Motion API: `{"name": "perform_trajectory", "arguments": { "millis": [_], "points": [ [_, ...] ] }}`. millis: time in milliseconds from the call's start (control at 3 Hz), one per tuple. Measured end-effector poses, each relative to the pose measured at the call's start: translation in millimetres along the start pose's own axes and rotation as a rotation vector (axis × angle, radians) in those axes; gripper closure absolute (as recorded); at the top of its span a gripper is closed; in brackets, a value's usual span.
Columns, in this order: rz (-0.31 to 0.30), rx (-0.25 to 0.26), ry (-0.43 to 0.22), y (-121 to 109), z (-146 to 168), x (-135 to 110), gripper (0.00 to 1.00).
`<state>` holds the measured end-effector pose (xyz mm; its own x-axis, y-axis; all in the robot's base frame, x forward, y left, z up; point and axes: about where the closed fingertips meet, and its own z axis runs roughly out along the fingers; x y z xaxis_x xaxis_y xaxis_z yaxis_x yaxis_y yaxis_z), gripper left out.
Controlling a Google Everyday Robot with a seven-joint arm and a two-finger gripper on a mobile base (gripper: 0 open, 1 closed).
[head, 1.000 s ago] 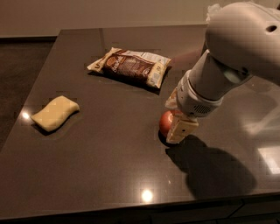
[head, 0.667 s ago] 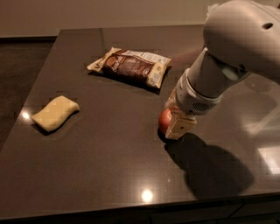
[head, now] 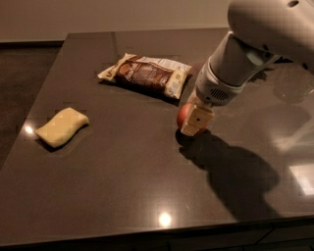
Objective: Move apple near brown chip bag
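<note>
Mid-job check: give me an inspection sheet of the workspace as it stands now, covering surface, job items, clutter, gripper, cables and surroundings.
Surface: dark glossy table, with glare spots and a large shadow at right.
Job's things: apple at the gripper's fingers, a small gap short of the brown chip bag, which lies flat toward the far side.
Clutter: yellow sponge near the left edge, apart from both.
Gripper: gripper low over the table at centre right, apparently shut on the apple.
Cables: nothing seen.
Surroundings: dark floor at left, pale wall behind.
</note>
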<state>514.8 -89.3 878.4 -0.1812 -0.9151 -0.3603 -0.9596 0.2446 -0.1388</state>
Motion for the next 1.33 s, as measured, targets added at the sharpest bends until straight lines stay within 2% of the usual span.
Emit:
{"name": "perform_trajectory", "arguments": {
  "millis": [333, 667, 1000, 1333],
  "points": [
    [0.154, 0.036, -0.048, -42, 1, -10, 1.00],
    [0.227, 0.064, -0.074, -65, 10, -13, 1.00],
    [0.261, 0.085, -0.077, -79, 20, -19, 0.86],
    [0.282, 0.097, -0.069, -86, 29, -20, 0.62]
  ]
}}
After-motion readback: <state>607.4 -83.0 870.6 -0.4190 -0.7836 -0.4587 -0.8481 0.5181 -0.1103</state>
